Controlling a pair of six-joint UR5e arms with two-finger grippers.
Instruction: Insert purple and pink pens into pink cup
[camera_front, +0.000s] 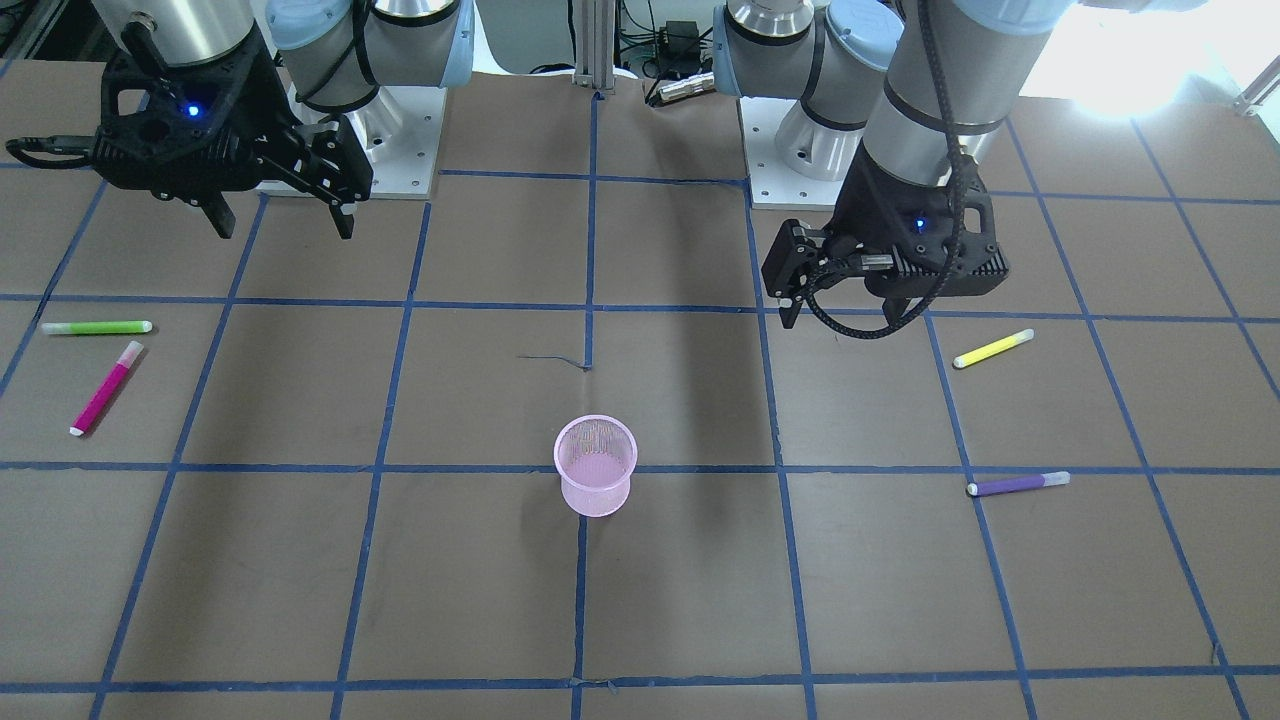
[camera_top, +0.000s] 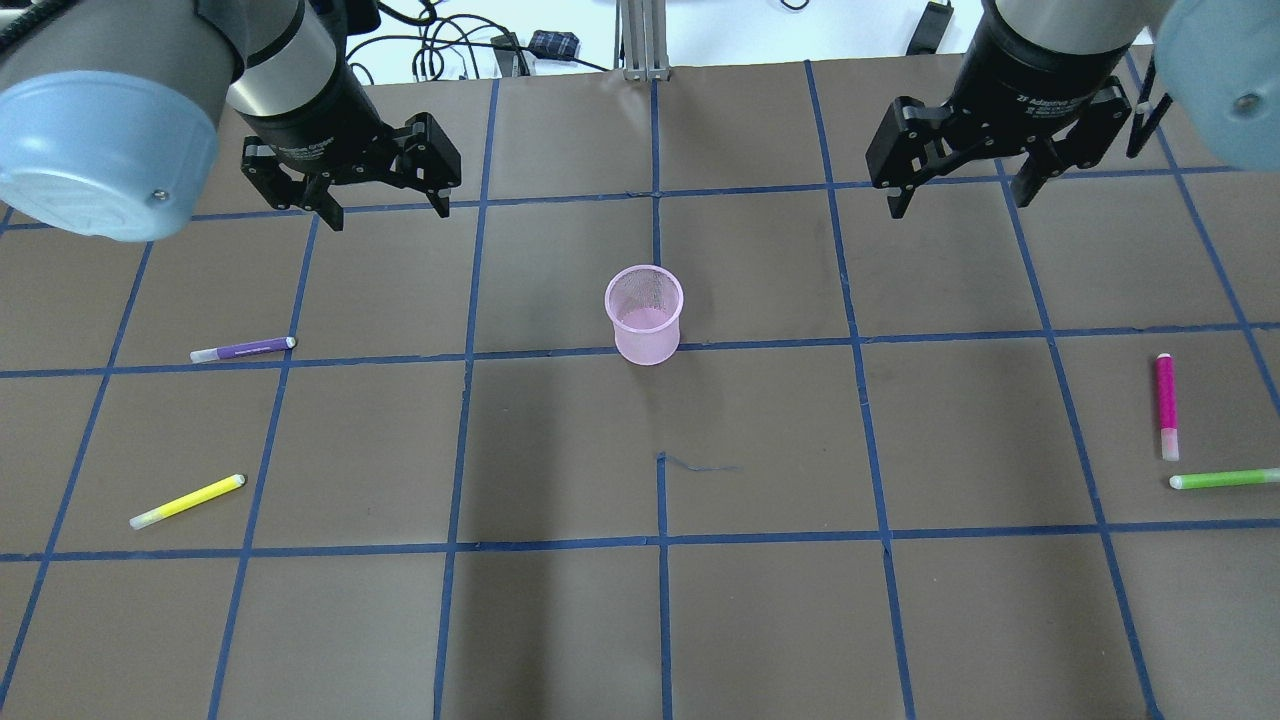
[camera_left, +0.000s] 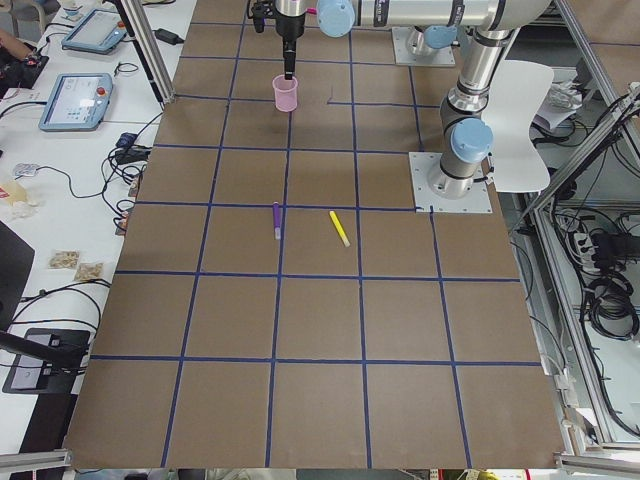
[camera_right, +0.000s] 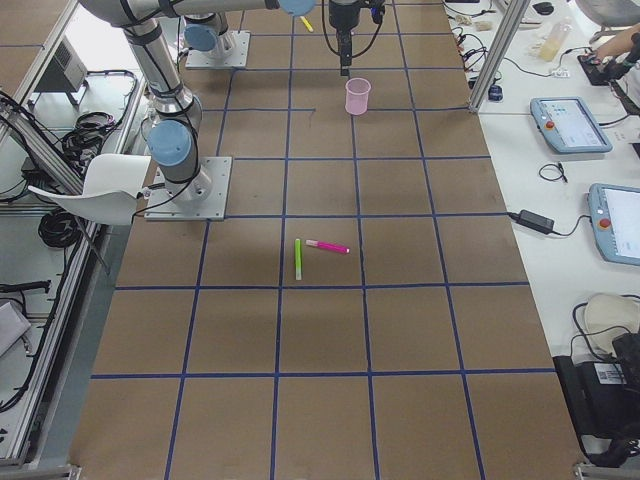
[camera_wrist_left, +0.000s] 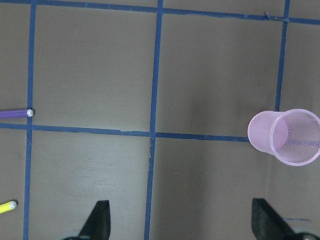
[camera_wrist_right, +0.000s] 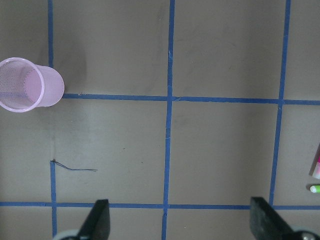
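Observation:
The pink mesh cup (camera_top: 645, 315) stands upright at the table's middle, and also shows in the front view (camera_front: 595, 465). The purple pen (camera_top: 243, 349) lies flat on my left side, below and left of my left gripper (camera_top: 388, 212), which hangs open and empty above the table. The pink pen (camera_top: 1166, 405) lies flat at the far right, well away from my right gripper (camera_top: 958, 205), also open and empty. In the left wrist view the cup (camera_wrist_left: 285, 137) sits at right and the purple pen's tip (camera_wrist_left: 15, 113) at the left edge.
A yellow pen (camera_top: 187, 500) lies on the left side, nearer the robot than the purple pen. A green pen (camera_top: 1225, 479) lies just below the pink pen at the right edge. Blue tape lines grid the brown table (camera_top: 660, 620).

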